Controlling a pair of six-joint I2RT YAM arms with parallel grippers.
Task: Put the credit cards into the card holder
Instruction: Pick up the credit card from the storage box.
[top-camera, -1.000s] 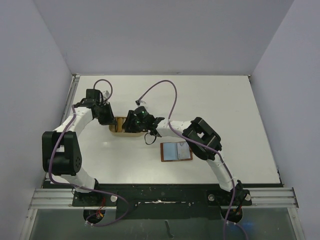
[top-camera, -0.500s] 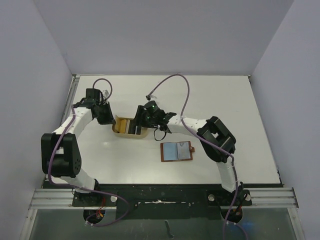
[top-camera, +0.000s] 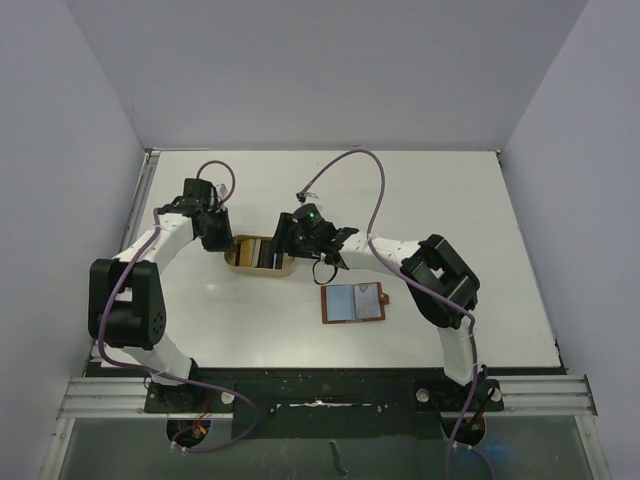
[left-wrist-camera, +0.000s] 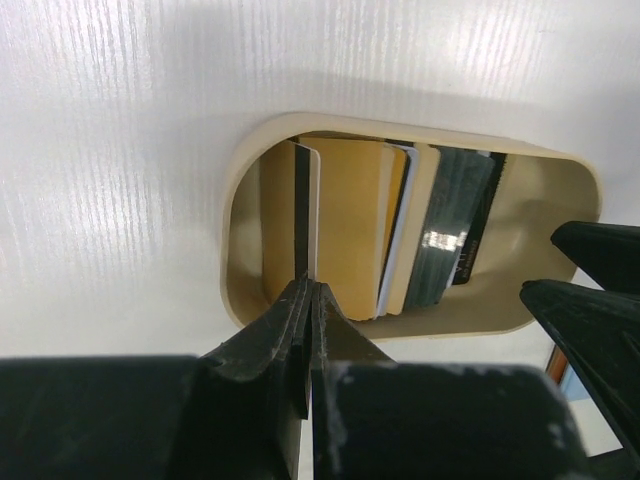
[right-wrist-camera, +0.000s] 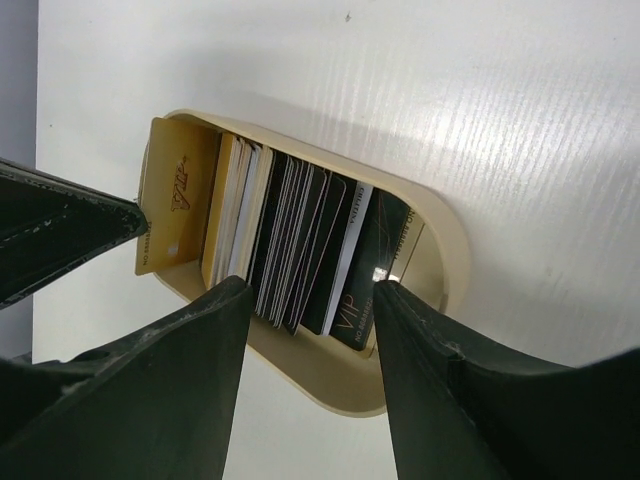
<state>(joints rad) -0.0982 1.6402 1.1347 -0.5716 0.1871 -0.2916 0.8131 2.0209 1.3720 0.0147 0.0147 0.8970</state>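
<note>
My arms met left of centre over the smooth tan tray (left-wrist-camera: 232, 230); my left gripper (left-wrist-camera: 306, 292) pinched a thin gold card (right-wrist-camera: 178, 200), my right gripper (right-wrist-camera: 310, 292) stood spread.

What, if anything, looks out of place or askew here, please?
Only the end card, pinched by the left fingers, stands apart from the pack in the tan tray, leaving a gap. Nothing looks spilled or damaged.
</note>
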